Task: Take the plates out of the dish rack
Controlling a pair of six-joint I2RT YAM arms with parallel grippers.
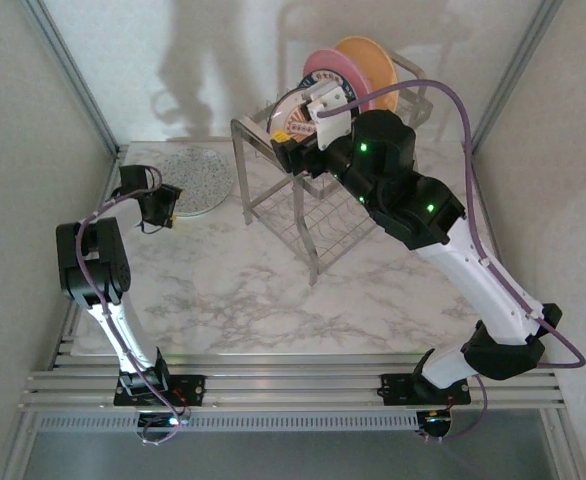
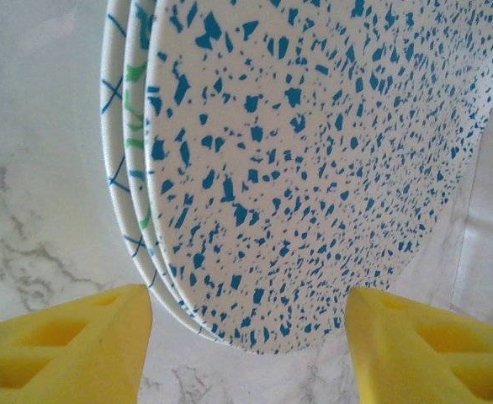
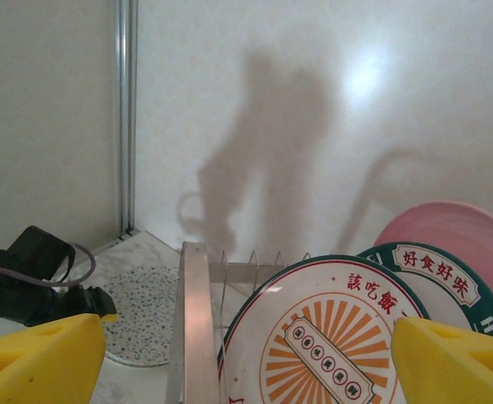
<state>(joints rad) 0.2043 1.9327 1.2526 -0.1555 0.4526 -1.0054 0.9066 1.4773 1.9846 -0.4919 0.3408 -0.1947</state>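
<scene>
Right wrist: sunburst plate (image 3: 322,353) upright in rack (image 3: 194,320) (face nearward), fingers (image 3: 36,358) spread, empty.

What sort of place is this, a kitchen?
Likely a robot test booth, not a real kitchen: plain white walls, a marble-look table, and a dish rack of plates.

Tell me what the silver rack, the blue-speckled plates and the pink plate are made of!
The dish rack looks like shiny silver metal, with thin wires and tubes that glint. The speckled plates look smooth and hard, maybe ceramic or melamine; the look cannot settle which. The pink plate looks matte with ridged rings, perhaps plastic.
</scene>
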